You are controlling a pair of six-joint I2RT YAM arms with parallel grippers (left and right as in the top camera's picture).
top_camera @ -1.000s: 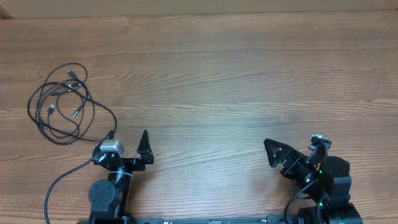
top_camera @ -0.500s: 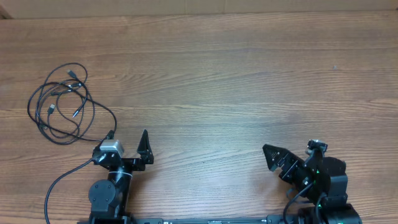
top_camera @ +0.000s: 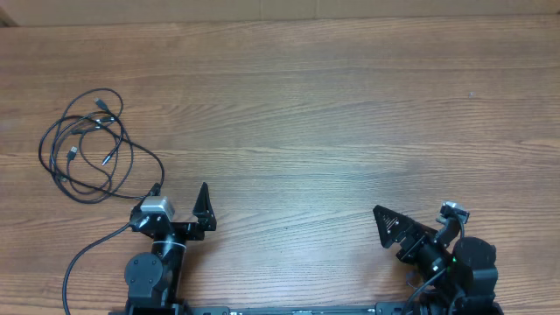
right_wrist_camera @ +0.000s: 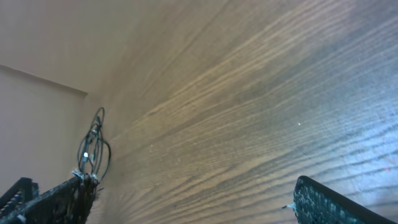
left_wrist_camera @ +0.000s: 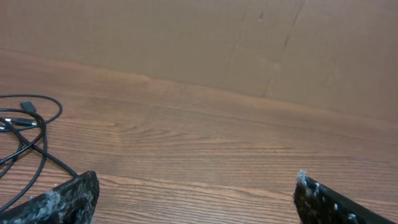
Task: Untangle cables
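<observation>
The cables (top_camera: pixel 87 147) lie as a loose tangle of thin black cords with small silvery plugs at the table's far left. Part of the tangle shows at the left edge of the left wrist view (left_wrist_camera: pixel 28 127) and far off in the right wrist view (right_wrist_camera: pixel 94 149). My left gripper (top_camera: pixel 181 192) is open and empty, to the right of and nearer than the tangle. In its wrist view the jaws (left_wrist_camera: pixel 196 190) hold only bare wood between them. My right gripper (top_camera: pixel 385 220) is open and empty at the front right, far from the cables; its wrist view shows the jaws (right_wrist_camera: pixel 189 193) spread.
The wooden table (top_camera: pixel 315 114) runs to a cardboard-coloured wall (left_wrist_camera: pixel 186 37) at the back. A thicker black arm wire (top_camera: pixel 83 262) curves by the left base.
The right arm has drawn back toward its base and the front edge, with the gripper staying open. The left arm and the cables have not moved.
</observation>
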